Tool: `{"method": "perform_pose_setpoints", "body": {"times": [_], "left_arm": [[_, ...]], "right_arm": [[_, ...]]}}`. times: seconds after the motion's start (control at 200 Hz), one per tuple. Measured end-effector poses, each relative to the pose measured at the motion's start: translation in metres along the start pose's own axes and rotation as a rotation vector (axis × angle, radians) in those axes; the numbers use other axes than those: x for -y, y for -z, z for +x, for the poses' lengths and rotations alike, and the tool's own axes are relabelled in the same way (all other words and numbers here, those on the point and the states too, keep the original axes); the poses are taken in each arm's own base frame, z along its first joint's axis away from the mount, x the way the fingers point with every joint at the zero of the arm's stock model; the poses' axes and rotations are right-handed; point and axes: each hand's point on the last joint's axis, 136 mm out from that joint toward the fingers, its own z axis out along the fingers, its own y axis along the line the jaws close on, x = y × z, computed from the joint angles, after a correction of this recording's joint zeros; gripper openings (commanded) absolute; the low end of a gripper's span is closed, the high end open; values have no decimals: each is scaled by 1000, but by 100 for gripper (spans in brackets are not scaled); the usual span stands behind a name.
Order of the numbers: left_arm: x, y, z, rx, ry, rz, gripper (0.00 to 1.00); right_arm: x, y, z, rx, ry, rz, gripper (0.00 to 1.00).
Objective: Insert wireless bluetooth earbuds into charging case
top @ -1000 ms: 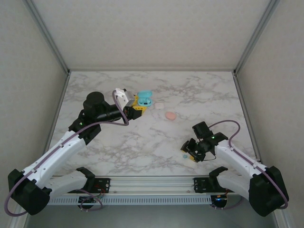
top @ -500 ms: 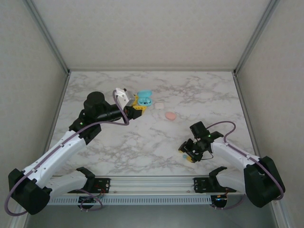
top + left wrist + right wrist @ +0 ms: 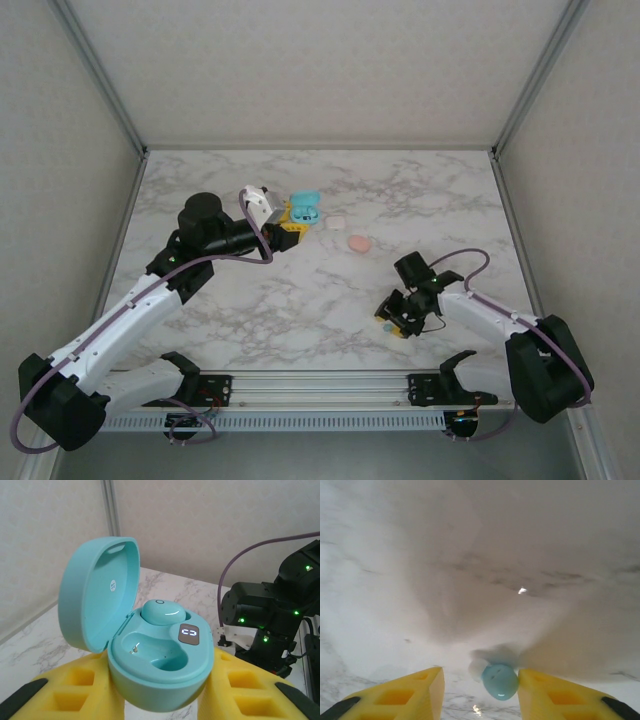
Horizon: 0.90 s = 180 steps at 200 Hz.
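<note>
My left gripper is shut on the open teal charging case, held up off the table at the back left. Its lid stands up on the left. One teal earbud sits in the far slot, and the near slot is empty. The case also shows from above. A second teal earbud lies on the marble, between the yellow fingers of my right gripper. It rests against the right finger, with a gap to the left finger. That gripper is low at the front right.
A pink case and a paler case lie shut on the marble table right of the teal case. Metal frame posts and walls bound the table. The right arm's black body shows in the left wrist view.
My right gripper has shifted slightly left over the front of the table and its jaws have narrowed round the loose earbud. The left arm and the case have not moved.
</note>
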Motion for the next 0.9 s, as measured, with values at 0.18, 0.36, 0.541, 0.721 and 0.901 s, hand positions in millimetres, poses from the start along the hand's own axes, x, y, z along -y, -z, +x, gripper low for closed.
{"method": "perform_pose_setpoints", "body": {"times": [0.18, 0.36, 0.541, 0.721, 0.901], "left_arm": [[0, 0, 1, -2, 2, 0, 21], [0, 0, 1, -4, 2, 0, 21], [0, 0, 2, -11, 2, 1, 21], [0, 0, 3, -14, 3, 1, 21], [0, 0, 3, -15, 3, 1, 21]], "right_arm": [[-23, 7, -11, 26, 60, -34, 42], [-21, 3, -14, 15, 88, 13, 44], [-23, 16, -23, 73, 133, 55, 46], [-15, 18, -26, 90, 171, 97, 47], [-12, 1, -26, 39, 206, 125, 47]]}}
